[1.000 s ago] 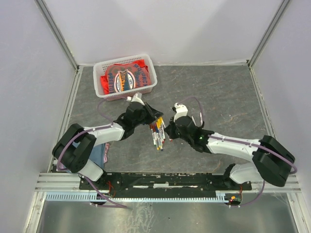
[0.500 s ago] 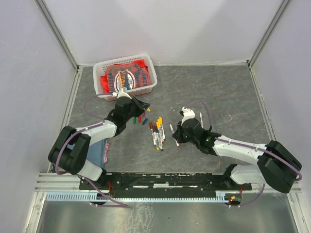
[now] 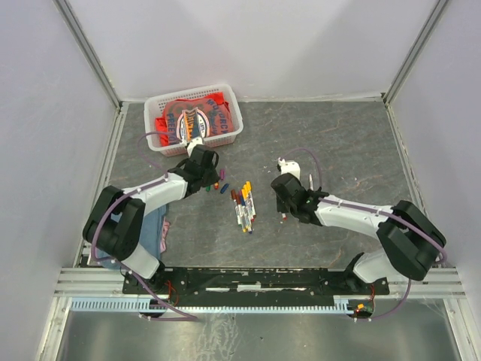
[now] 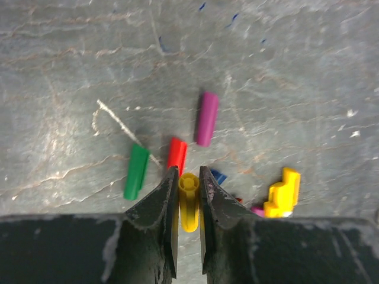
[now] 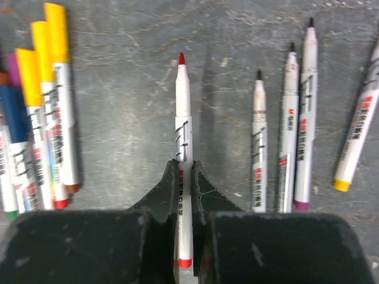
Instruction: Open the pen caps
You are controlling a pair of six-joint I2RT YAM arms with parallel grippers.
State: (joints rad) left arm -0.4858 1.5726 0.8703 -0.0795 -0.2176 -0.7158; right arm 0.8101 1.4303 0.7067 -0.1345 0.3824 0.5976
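1. Pinching a yellow cap (image 4: 189, 204), the left claw (image 4: 188, 174) is almost closed on it, low over the table (image 4: 284, 71).
2. A green cap (image 4: 136, 171), a red cap (image 4: 176, 155) and a purple cap (image 4: 206, 118) lie loose just beyond.
3. The right claw (image 5: 184, 168) is clamped on a bare red-tipped pen (image 5: 183, 106).
4. Capped pens (image 5: 62, 118) lie to its left. Their caps (image 5: 55, 29) look light, hard, slick and friction-fitted.
5. Best hold: barrel mid-length in one claw, cap squarely across its sides in the other, pulled straight along the axis.
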